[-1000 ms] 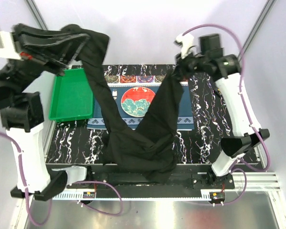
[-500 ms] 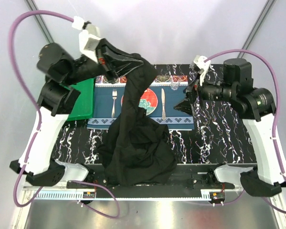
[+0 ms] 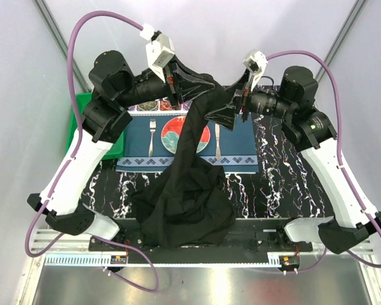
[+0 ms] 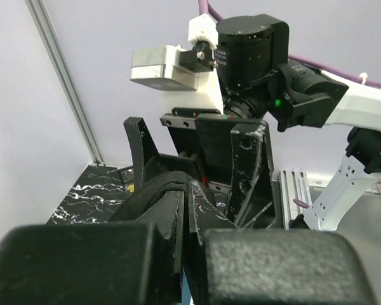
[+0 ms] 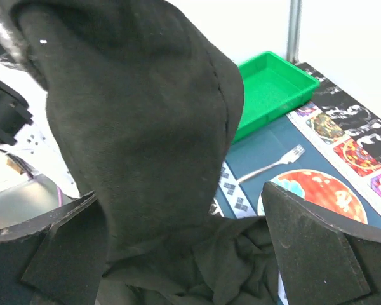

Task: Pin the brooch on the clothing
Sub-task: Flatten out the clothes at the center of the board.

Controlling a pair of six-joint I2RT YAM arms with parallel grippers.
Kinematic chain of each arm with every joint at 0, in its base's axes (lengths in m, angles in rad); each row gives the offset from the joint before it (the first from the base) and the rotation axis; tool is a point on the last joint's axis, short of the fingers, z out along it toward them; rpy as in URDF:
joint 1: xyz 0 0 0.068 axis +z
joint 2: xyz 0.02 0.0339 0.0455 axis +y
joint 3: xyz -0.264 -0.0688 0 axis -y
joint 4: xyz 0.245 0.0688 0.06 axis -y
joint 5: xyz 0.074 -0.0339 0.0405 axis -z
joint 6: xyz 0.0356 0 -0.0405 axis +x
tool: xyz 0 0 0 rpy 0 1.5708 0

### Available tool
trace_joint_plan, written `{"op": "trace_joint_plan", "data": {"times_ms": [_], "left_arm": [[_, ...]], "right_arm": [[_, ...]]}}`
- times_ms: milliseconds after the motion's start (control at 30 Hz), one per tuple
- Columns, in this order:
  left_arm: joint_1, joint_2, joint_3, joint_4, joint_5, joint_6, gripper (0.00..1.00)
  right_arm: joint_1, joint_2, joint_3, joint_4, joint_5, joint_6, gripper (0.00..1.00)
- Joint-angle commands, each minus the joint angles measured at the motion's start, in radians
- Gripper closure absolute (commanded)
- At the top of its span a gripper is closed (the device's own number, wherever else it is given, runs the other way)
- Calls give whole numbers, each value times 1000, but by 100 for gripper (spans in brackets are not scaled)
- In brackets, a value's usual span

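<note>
The left hand was clamped shut on a fold of the large black long-sleeved shirt, holding it raised over the far middle of the black white-veined marbled table. From that grip the cloth hung as a dark band towards the near side. It crossed the blue patterned placemat and its red-and-teal round plate design, and ended in a crumpled heap at the near middle edge of the table. The right hand faced the left one from the right, its jaws spread wide. In its own wrist view the lifted cloth hung between and just in front of its two fingers, and neither finger visibly pinched it. A green plastic tray sat at the far left of the table, beside the placemat. The brooch could not be made out in any view.
</note>
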Motion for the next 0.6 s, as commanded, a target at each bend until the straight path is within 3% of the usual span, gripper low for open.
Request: {"op": "trace_joint_plan", "data": {"times_ms": [0, 67, 133, 200, 233, 300, 333, 400, 433, 467, 567], "left_arm": [[-2, 3, 72, 25, -45, 32, 100], [-2, 7, 69, 25, -42, 29, 100], [-3, 10, 63, 25, -35, 20, 100], [-5, 6, 43, 22, -42, 18, 100], [-5, -5, 34, 16, -52, 21, 94], [-2, -31, 0, -9, -126, 54, 84], [0, -43, -15, -10, -161, 63, 75], [18, -88, -70, 2, -253, 84, 53], [30, -103, -92, 11, -281, 83, 41], [46, -117, -133, 28, -346, 68, 26], [136, -142, -188, 28, -472, 48, 20]], "right_arm": [[63, -16, 25, 142, -55, 54, 0], [82, -27, 3, 173, -58, 54, 7], [96, -27, 5, 183, -59, 55, 25], [94, -31, 23, 176, -56, 48, 80], [96, -39, 29, 156, -9, 37, 96], [96, -88, 14, 127, 101, 8, 100], [93, -109, 10, 81, 252, -3, 100], [94, -183, -27, 44, 428, -14, 100], [94, -217, -52, 35, 594, -18, 100], [94, -288, -108, 36, 681, -23, 100], [94, -405, -184, 29, 1011, -31, 100]]}}
